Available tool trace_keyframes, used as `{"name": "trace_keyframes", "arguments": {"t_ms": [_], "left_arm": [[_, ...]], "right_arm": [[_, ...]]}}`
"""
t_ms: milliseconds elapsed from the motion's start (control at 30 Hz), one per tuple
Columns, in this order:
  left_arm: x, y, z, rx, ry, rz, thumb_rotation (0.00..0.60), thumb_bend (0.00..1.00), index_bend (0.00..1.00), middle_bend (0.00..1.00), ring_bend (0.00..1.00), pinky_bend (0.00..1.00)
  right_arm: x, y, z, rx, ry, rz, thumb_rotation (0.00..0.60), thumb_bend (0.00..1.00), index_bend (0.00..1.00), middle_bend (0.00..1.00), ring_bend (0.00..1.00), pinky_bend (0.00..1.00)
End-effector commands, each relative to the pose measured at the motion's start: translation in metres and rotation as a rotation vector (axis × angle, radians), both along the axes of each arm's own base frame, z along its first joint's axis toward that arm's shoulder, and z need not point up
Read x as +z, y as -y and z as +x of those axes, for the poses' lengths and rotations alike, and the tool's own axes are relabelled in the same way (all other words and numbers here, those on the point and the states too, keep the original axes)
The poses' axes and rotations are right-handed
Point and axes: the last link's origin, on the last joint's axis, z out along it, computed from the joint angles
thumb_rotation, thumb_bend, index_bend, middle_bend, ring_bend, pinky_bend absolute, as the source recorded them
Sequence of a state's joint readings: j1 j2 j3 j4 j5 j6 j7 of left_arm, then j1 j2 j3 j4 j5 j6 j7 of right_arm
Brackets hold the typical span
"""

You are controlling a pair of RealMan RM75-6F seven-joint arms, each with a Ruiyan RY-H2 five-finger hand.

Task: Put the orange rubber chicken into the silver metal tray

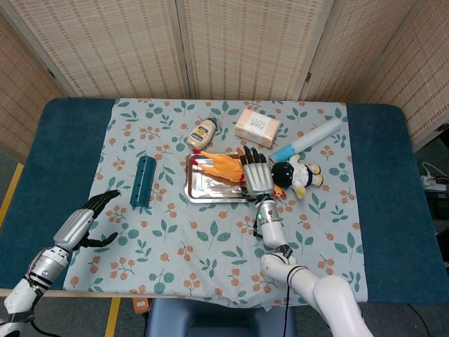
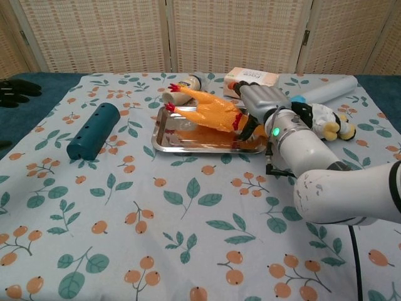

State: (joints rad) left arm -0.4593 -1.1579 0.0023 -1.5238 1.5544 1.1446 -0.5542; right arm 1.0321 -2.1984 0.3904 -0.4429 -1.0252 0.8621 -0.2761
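Observation:
The orange rubber chicken (image 1: 219,166) (image 2: 211,113) hangs tilted over the silver metal tray (image 1: 198,193) (image 2: 163,139). Its red-banded neck end dips to the tray's right side and its red-tipped end rises over the far left rim. My right hand (image 1: 258,176) (image 2: 262,103) grips the chicken at the neck end, at the tray's right edge, with its other fingers stretched out. My left hand (image 1: 85,221) (image 2: 14,89) is open with fingers apart, over the blue cloth at the front left, far from the tray.
A teal cylinder (image 1: 143,180) (image 2: 94,130) lies left of the tray. Behind the tray are a mayonnaise bottle (image 1: 202,133) (image 2: 182,84) and a box (image 1: 257,127) (image 2: 254,76). A plush toy (image 1: 298,173) (image 2: 322,119) and a white-blue tube (image 1: 307,139) (image 2: 326,89) lie right of my right hand.

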Motion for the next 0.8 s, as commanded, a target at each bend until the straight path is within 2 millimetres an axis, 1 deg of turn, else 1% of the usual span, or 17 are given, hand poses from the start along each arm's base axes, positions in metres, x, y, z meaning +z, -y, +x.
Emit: {"name": "trace_keyframes", "arguments": {"t_ms": [33, 100, 233, 300, 433, 533, 567, 633, 733, 800], "left_arm": [[0.001, 0.0, 0.0, 0.001, 0.001, 0.001, 0.6, 0.34, 0.0, 0.0, 0.0, 0.0], [0.001, 0.002, 0.001, -0.002, 0.003, 0.001, 0.6, 0.34, 0.0, 0.0, 0.0, 0.0], [0.002, 0.005, 0.003, -0.007, 0.01, 0.003, 0.6, 0.34, 0.0, 0.0, 0.0, 0.0], [0.002, 0.007, 0.003, -0.006, 0.016, 0.005, 0.6, 0.34, 0.0, 0.0, 0.0, 0.0], [0.004, 0.013, 0.002, 0.0, 0.029, 0.01, 0.6, 0.34, 0.0, 0.0, 0.0, 0.0], [0.007, 0.022, -0.001, 0.003, 0.023, 0.017, 0.6, 0.34, 0.0, 0.0, 0.0, 0.0], [0.009, 0.026, -0.004, 0.005, 0.004, 0.02, 0.6, 0.34, 0.0, 0.0, 0.0, 0.0], [0.015, 0.035, -0.012, 0.016, -0.044, 0.023, 0.6, 0.34, 0.0, 0.0, 0.0, 0.0], [0.028, 0.052, -0.028, 0.053, -0.146, 0.06, 0.6, 0.35, 0.0, 0.0, 0.0, 0.0], [0.037, 0.063, -0.039, 0.074, -0.23, 0.155, 0.6, 0.35, 0.0, 0.0, 0.0, 0.0]], "right_arm": [[0.006, 0.001, 0.002, 0.009, 0.03, -0.013, 0.6, 0.12, 0.0, 0.0, 0.0, 0.15], [0.011, 0.002, 0.004, 0.021, 0.061, -0.021, 0.6, 0.12, 0.0, 0.0, 0.0, 0.15], [0.03, -0.004, 0.008, 0.051, 0.144, -0.022, 0.6, 0.12, 0.0, 0.0, 0.0, 0.15], [0.047, -0.011, 0.009, 0.07, 0.186, -0.017, 0.6, 0.12, 0.0, 0.0, 0.0, 0.15], [0.085, -0.03, 0.011, 0.085, 0.249, 0.01, 0.6, 0.11, 0.0, 0.0, 0.0, 0.15], [0.115, -0.052, 0.009, 0.071, 0.285, 0.059, 0.6, 0.11, 0.0, 0.0, 0.0, 0.15], [0.126, -0.063, 0.006, 0.065, 0.286, 0.079, 0.6, 0.12, 0.0, 0.0, 0.0, 0.15], [0.142, -0.081, -0.001, 0.06, 0.263, 0.099, 0.6, 0.11, 0.0, 0.0, 0.0, 0.15], [0.166, -0.117, -0.022, 0.063, 0.184, 0.1, 0.6, 0.11, 0.0, 0.0, 0.0, 0.14], [0.18, -0.145, -0.042, 0.066, 0.117, 0.058, 0.6, 0.11, 0.0, 0.0, 0.0, 0.13]]}}
